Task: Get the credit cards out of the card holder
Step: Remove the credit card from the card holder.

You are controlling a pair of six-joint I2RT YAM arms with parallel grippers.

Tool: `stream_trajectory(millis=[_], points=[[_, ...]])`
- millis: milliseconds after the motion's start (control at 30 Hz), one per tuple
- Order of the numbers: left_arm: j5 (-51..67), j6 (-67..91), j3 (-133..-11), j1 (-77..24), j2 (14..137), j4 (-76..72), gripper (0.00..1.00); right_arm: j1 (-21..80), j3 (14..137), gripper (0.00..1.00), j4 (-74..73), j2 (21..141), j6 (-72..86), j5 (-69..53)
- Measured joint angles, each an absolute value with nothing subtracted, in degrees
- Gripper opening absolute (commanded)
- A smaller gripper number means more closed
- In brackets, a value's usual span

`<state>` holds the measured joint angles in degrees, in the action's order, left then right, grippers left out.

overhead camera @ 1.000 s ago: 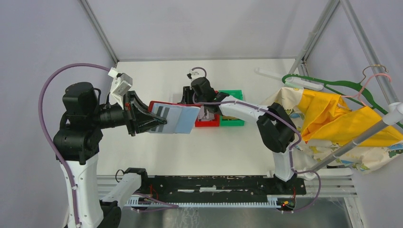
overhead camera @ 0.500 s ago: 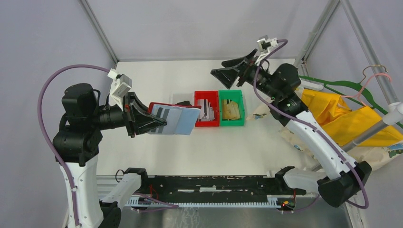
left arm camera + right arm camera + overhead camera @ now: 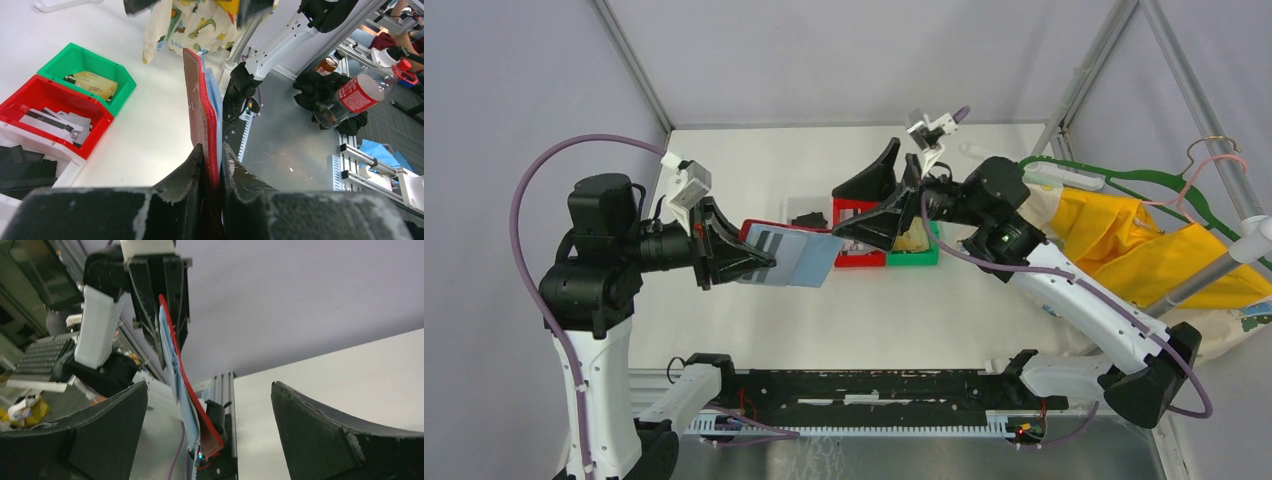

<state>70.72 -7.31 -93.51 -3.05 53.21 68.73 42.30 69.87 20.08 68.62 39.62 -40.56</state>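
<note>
Pinching the card holder (image 3: 802, 258) in near-shut left jaws, aloft over the desk (image 3: 754, 330). Poised with right jaws wide open, empty, holder's free edge just ahead between them. Next: squaring to that edge, then closing.

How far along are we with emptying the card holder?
Done: some cards lie in the red bin. In hand: the left tool grips the card holder aloft; the right tool, open, faces its free edge. Left: at least one striped card shows in its pockets.
</note>
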Motion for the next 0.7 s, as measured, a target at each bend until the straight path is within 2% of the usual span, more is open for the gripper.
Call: stream_trajectory(millis=[233, 333, 467, 567, 667, 700], points=[[70.6, -10.2, -94.0, -3.0, 53.9, 71.5, 0.03, 48.3, 70.1, 0.96, 14.6, 71.5, 32.1, -42.5], [70.6, -11.2, -94.7, -3.0, 53.9, 72.3, 0.03, 50.1, 70.3, 0.76, 12.9, 72.8, 29.8, -42.5], [70.6, -11.8, -95.2, -3.0, 53.9, 72.8, 0.03, 51.7, 70.3, 0.39, 12.4, 74.6, 29.1, -42.5], [70.3, -12.2, -95.2, -3.0, 54.0, 73.2, 0.06, 52.2, 70.3, 0.17, 13.3, 75.5, 30.3, -42.9], [69.6, -12.6, -95.2, -3.0, 54.2, 73.1, 0.14, 52.5, 70.0, 0.14, 14.9, 75.5, 32.2, -43.1], [69.4, -12.7, -95.2, -3.0, 54.3, 73.1, 0.14, 52.5, 69.7, 0.19, 15.7, 75.5, 32.8, -43.0]])
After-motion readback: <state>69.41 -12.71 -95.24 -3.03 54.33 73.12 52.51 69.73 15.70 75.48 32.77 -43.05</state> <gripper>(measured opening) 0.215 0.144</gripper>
